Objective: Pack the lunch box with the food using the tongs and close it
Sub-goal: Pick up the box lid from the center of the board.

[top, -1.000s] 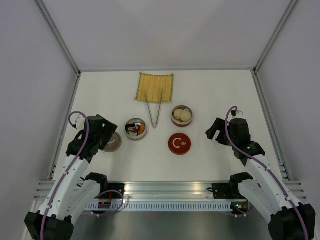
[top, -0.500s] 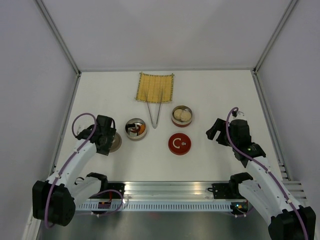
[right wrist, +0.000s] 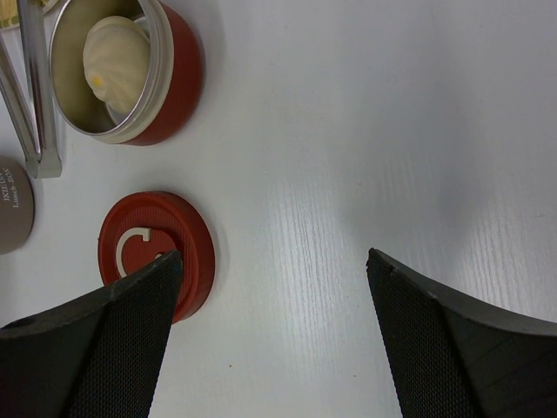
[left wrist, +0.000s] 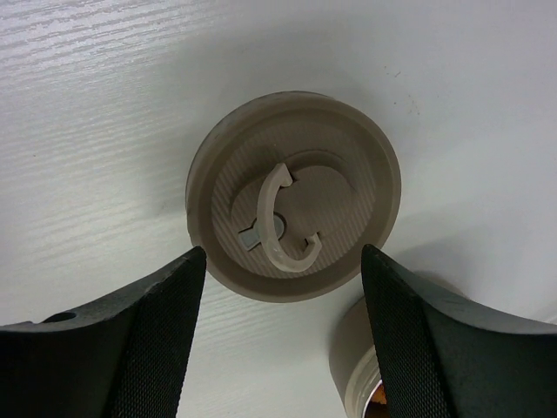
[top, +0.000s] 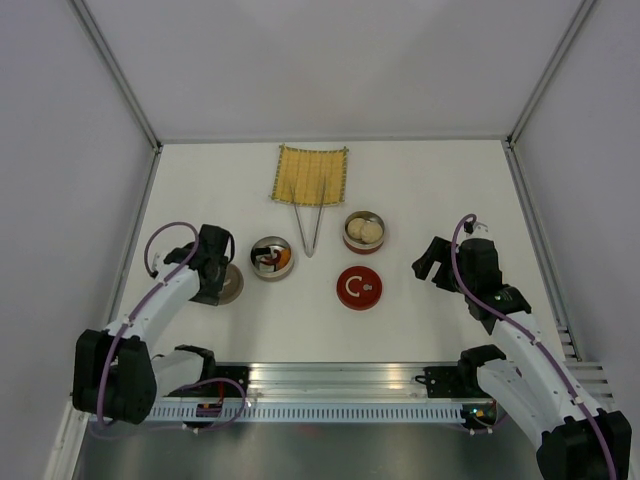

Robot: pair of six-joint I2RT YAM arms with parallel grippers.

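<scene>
The left gripper (left wrist: 280, 257) is hovering with jaws spread, gripping nothing, straddling the beige lid (left wrist: 348, 165) near the table's left edge. It should be dropping straight down, centred on the handle, before pinching. The food (top: 275, 260) is sitting in the tin (top: 253, 257) just beside it. The right gripper (right wrist: 271, 254) is waiting wide open and empty by the red lid (right wrist: 187, 231).
</scene>
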